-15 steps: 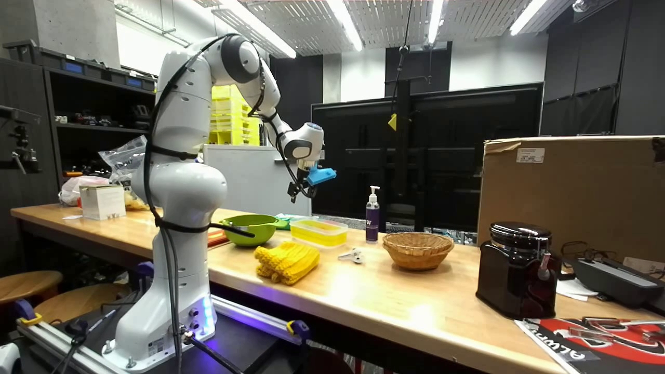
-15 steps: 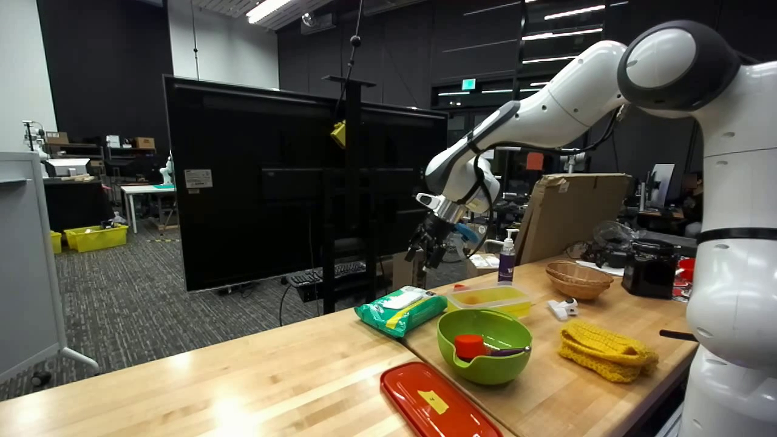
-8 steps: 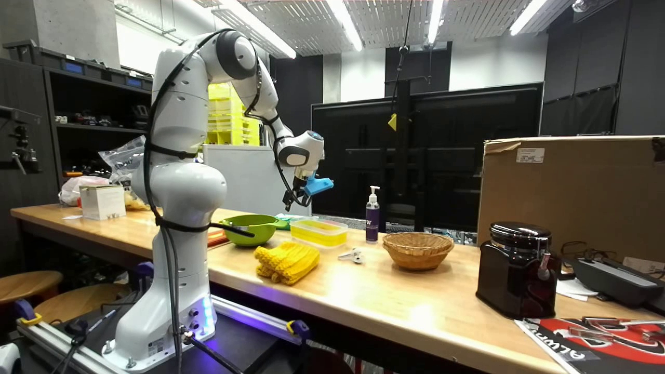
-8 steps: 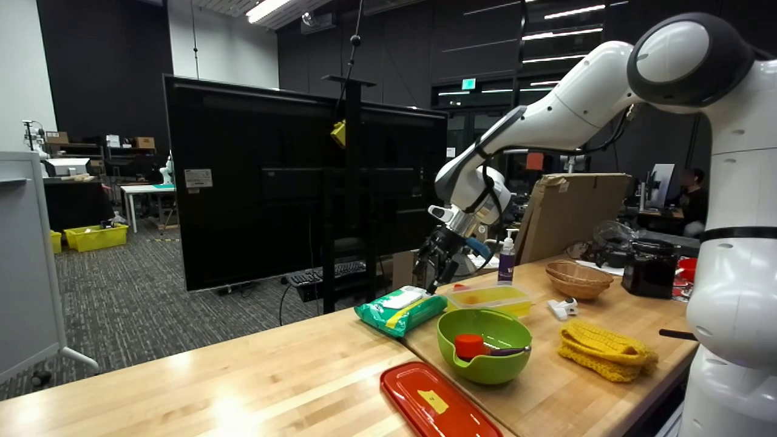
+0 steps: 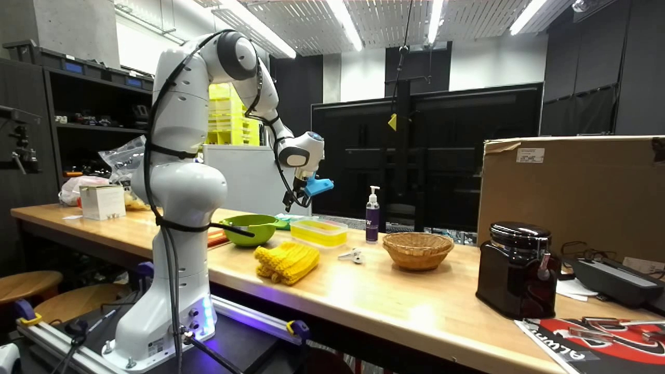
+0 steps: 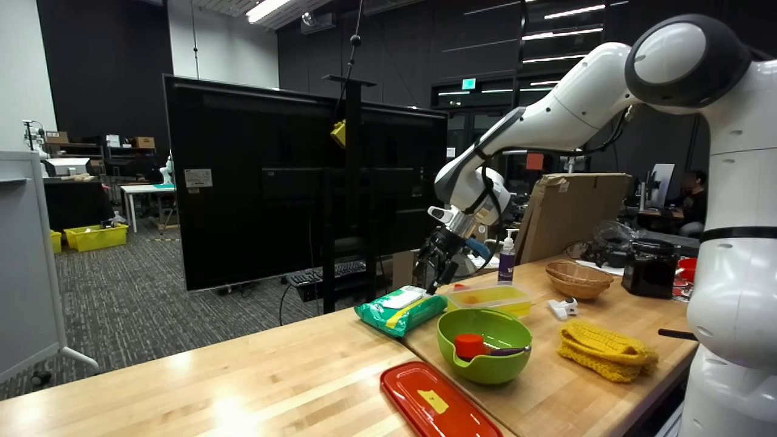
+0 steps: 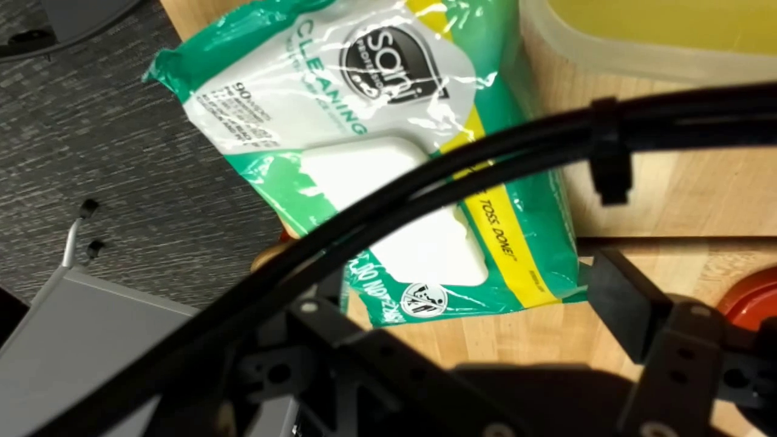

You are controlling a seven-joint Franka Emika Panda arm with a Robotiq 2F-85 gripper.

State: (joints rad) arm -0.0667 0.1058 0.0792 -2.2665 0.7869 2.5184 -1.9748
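My gripper (image 6: pixel 427 279) stands open and angled downward over the back of the wooden table, with nothing between its fingers. Just below it lies a green-and-white pack of cleaning wipes (image 6: pixel 397 317) with a white lid. In the wrist view the pack (image 7: pixel 413 130) fills the middle, beyond the fingertips. The right finger (image 7: pixel 628 303) appears near the pack's lower right corner; whether they touch I cannot tell. A black cable crosses that view, hiding part of the pack and of the left finger. In an exterior view the gripper (image 5: pixel 293 200) hangs above and behind the green bowl (image 5: pixel 254 231).
Beside the pack stands a translucent tub with yellow contents (image 6: pixel 495 298). The green bowl holds a red-topped item. Nearby are a red lid (image 6: pixel 437 403), yellow knit cloth (image 6: pixel 607 352), white clip (image 6: pixel 563 308), wicker basket (image 6: pixel 580 279), pump bottle (image 6: pixel 506 266) and dark canister (image 5: pixel 519 270).
Over the first half second my gripper came down toward the wipes pack and tilted a little. Since then the arm has barely moved. The objects on the table are where they were.
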